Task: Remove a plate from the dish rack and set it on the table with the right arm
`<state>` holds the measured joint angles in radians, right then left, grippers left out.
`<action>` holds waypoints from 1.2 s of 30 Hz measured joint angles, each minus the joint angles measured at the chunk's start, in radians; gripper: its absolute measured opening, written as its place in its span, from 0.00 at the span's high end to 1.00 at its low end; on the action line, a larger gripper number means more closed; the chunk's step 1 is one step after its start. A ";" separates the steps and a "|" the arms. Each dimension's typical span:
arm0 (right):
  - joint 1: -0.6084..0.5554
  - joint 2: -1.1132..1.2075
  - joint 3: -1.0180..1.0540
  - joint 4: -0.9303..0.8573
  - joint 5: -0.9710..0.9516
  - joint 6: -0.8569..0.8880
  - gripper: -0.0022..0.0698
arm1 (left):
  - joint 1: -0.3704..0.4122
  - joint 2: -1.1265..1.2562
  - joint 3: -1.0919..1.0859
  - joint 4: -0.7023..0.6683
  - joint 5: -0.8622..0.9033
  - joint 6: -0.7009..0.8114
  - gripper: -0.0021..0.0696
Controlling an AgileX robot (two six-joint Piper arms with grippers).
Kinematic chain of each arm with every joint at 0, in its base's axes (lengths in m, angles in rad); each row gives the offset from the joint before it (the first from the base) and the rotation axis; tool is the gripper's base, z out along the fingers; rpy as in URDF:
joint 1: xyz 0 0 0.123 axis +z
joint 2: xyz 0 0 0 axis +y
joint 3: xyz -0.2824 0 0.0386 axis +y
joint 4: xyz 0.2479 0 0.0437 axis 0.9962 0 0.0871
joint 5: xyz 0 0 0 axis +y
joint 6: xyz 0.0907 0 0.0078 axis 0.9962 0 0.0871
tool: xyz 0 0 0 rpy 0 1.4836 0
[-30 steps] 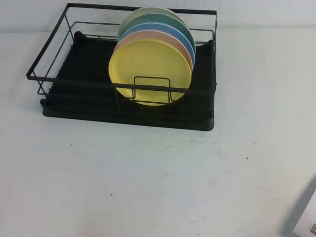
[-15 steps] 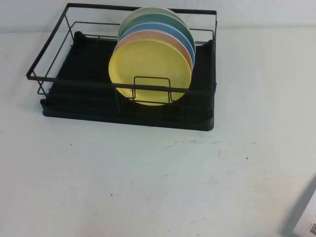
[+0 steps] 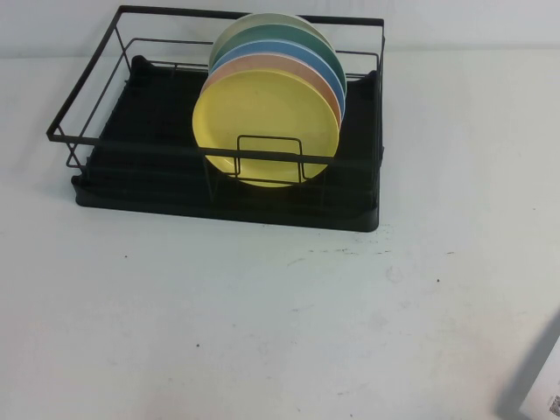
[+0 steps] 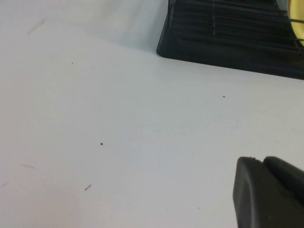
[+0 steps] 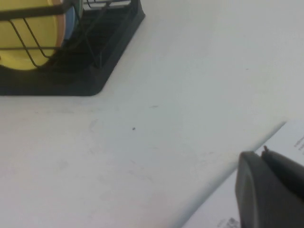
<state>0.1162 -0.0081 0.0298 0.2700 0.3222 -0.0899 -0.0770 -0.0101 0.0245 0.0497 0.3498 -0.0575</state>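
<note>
Five plates [image 3: 289, 51] crammed in dish rack [image 3: 227, 210].
Left gripper [image 4: 268, 192], right gripper [image 5: 270, 190] low over desk [image 3: 262, 332], jaws shut; could drag pink plate [image 3: 271, 61] out with yellow plate [image 3: 262, 118].

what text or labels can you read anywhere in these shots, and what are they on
No text can be read.
White sheet at the table edge: dark printed marks, too blurred to read.
Plate, the other plates and dish rack: no labels or brands show.
Left gripper and right gripper, each low over the table and away from the rack: plain black, no markings.
</note>
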 joint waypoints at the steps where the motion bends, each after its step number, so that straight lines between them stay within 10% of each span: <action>1: 0.000 0.000 0.000 0.027 -0.008 0.000 1.00 | 0.000 0.000 0.000 0.000 0.000 0.000 0.98; 10: 0.000 0.000 0.000 0.555 -0.238 0.000 1.00 | 0.000 0.000 0.000 0.000 0.000 0.000 0.98; 20: 0.000 0.051 -0.105 0.658 -0.189 -0.035 1.00 | 0.000 0.000 0.000 0.000 0.000 0.000 0.98; 36: 0.012 1.107 -0.902 0.591 0.339 -0.533 1.00 | 0.000 0.000 0.000 0.000 0.000 0.000 0.98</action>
<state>0.1285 1.0987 -0.8723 0.8614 0.6611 -0.6230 -0.0770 -0.0101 0.0245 0.0497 0.3498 -0.0575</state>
